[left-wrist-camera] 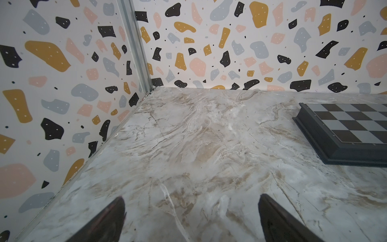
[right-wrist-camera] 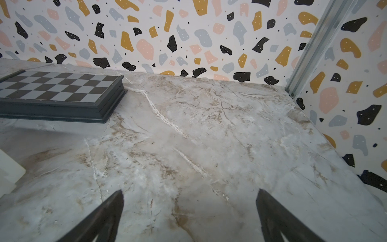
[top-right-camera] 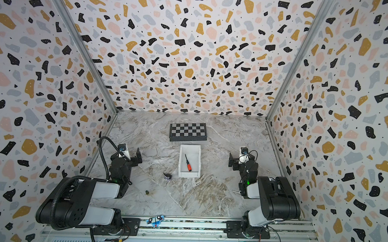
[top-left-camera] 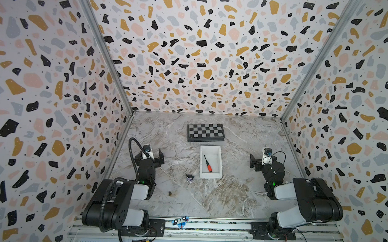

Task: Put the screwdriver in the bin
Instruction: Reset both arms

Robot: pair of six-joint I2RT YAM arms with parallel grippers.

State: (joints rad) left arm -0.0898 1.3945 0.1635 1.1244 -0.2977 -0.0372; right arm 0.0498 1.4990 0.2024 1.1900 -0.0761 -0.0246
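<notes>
One screwdriver [top-left-camera: 207, 163] in rectangular plastic bin [top-left-camera: 210, 175]

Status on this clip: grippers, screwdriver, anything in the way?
Left gripper open, empty. Right gripper open, empty. Orange-handled screwdriver lies inside white plastic bin. Small dark striped object beside bin, clear of it.

Both top views look steeply down from high above the near edge of the tabletop [top-left-camera: 230, 195] toward its far edge and cover the whole surface. The left wrist camera sits low and close over the tabletop, facing its far left corner; the right wrist camera likewise faces the far right corner. All four views share the chessboard [top-left-camera: 205, 132] by the far edge.
</notes>
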